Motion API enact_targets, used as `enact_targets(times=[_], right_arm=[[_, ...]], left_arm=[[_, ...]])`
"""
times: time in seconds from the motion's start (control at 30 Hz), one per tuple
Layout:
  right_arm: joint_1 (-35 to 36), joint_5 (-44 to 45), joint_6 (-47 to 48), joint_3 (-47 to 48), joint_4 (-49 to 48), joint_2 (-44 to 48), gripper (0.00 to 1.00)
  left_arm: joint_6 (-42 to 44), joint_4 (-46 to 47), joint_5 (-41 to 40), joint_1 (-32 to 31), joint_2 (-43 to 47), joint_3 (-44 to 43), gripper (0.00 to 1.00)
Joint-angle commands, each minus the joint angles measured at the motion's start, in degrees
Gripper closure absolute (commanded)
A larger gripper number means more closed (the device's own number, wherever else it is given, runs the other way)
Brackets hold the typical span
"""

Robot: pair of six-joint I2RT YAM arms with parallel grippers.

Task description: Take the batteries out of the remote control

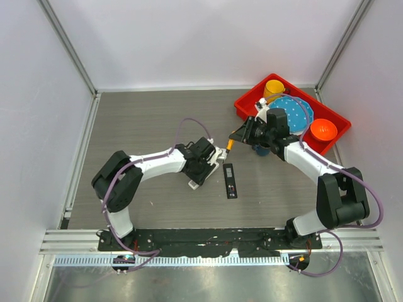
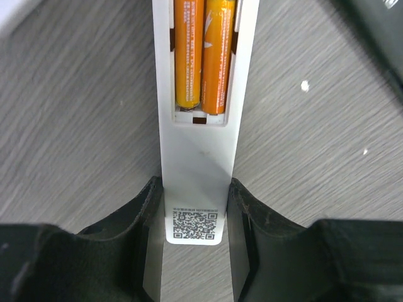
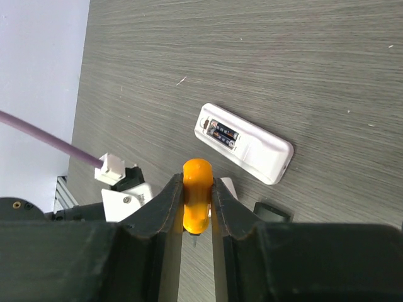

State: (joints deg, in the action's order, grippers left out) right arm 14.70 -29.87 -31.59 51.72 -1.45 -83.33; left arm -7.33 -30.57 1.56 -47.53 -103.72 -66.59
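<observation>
My left gripper (image 2: 196,251) is shut on the end of a slim white remote (image 2: 198,157) that lies on the table. Its back compartment is open, with two orange batteries (image 2: 203,53) side by side inside. From above, this gripper (image 1: 214,157) sits mid-table. My right gripper (image 3: 196,217) is shut on the orange handle of a screwdriver (image 3: 196,189), hovering just right of the slim remote's far end (image 1: 221,153). A second, wider white remote (image 3: 245,143) lies open, with two dark batteries (image 3: 225,134) inside.
A slim black bar-shaped piece (image 1: 231,180) lies just right of the left gripper. A red tray (image 1: 245,104) at the back right holds a yellow cup (image 1: 274,88), a blue plate (image 1: 295,113) and an orange bowl (image 1: 323,130). Walls enclose the table.
</observation>
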Motion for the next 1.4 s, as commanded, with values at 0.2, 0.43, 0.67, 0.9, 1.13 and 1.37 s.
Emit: enact_targets(times=[0.2, 0.43, 0.67, 0.9, 1.13, 1.37], right_arm=[[2.70, -1.60, 0.92, -0.48, -4.87, -2.71, 0.99], [4.11, -1.07, 1.62, -0.40, -5.05, -3.51, 0.99], [5.42, -0.19, 1.89, -0.13, -5.49, -3.51, 0.99], [5.95, -0.45, 1.71, 1.62, -5.75, -4.91, 0.99], [6.22, -0.63, 1.89, 3.47, -6.46, -7.19, 0.99], [6.22, 0.16, 2.59, 5.32, -6.81, -8.60, 0.99]], left_arm=[[-2.60, -0.81, -5.79, -2.39, 10.29, 8.04, 1.00], [-3.48, 0.77, -7.01, -2.57, 10.47, 9.37, 0.65], [-6.55, 4.99, -7.89, -2.48, 13.98, 13.23, 0.31], [-10.59, 9.38, -5.26, -0.55, 18.11, 19.03, 0.20], [-10.43, 13.25, -1.74, 2.44, 18.21, 21.32, 0.33], [-4.72, 12.90, 0.37, 2.44, 10.30, 14.66, 0.82]])
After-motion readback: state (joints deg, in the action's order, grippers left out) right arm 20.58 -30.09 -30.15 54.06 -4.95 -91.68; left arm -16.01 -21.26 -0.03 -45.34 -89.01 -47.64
